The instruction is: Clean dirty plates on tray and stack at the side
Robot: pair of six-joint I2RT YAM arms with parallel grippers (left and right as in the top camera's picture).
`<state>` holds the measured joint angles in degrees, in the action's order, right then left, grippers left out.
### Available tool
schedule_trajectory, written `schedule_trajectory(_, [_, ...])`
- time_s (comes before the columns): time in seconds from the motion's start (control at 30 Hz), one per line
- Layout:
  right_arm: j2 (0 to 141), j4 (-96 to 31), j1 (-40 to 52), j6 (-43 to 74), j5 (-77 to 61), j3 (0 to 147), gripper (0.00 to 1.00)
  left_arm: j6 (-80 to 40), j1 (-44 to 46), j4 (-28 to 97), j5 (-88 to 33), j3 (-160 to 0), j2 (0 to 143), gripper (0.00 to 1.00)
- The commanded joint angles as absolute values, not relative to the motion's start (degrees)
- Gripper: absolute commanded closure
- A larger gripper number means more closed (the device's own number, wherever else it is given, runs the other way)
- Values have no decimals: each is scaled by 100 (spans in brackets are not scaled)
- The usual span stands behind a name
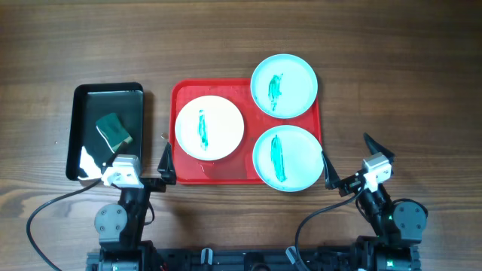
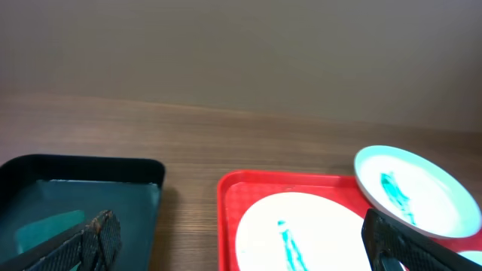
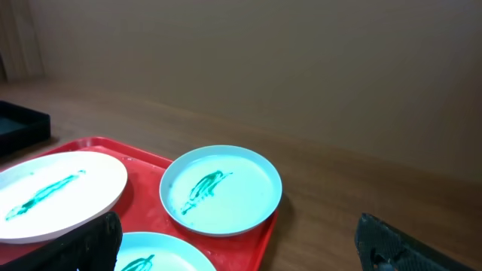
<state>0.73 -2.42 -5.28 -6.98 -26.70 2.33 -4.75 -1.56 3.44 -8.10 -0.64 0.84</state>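
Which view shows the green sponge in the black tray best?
Overhead: the green sponge is fully visible, lying in the black tray. The left wrist view catches only a blurred teal patch at its bottom edge; the right wrist view misses it.

Table: wood, visible grain, matt. Red tray: plastic, smooth, mild gloss. White plate and cyan plates: smooth, faint sheen. Teal smears: dull, streaky. Black tray: glossy, bright reflections. Left gripper: fingers black, matt, finely textured.
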Motion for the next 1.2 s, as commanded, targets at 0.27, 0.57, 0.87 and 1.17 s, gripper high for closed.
schedule_trajectory(0.27, [43, 364, -497, 770, -2703, 228, 0, -384, -174, 373, -1496, -395, 38, 0])
schedule_trajectory(0.57, [904, 666, -497, 808, -3426, 1009, 0, -386, -174, 1647, -1474, -1741, 635, 0])
schedule_trajectory(0.87, [3879, 226, -497, 947, -5072, 3492, 0, -353, -172, 2969, -1472, -3990, 2961, 0])
schedule_trajectory(1.17, [6368, -1459, 36, 1188, -5354, 5686, 0, -342, -172, 5666, -1120, -6952, 5918, 0])
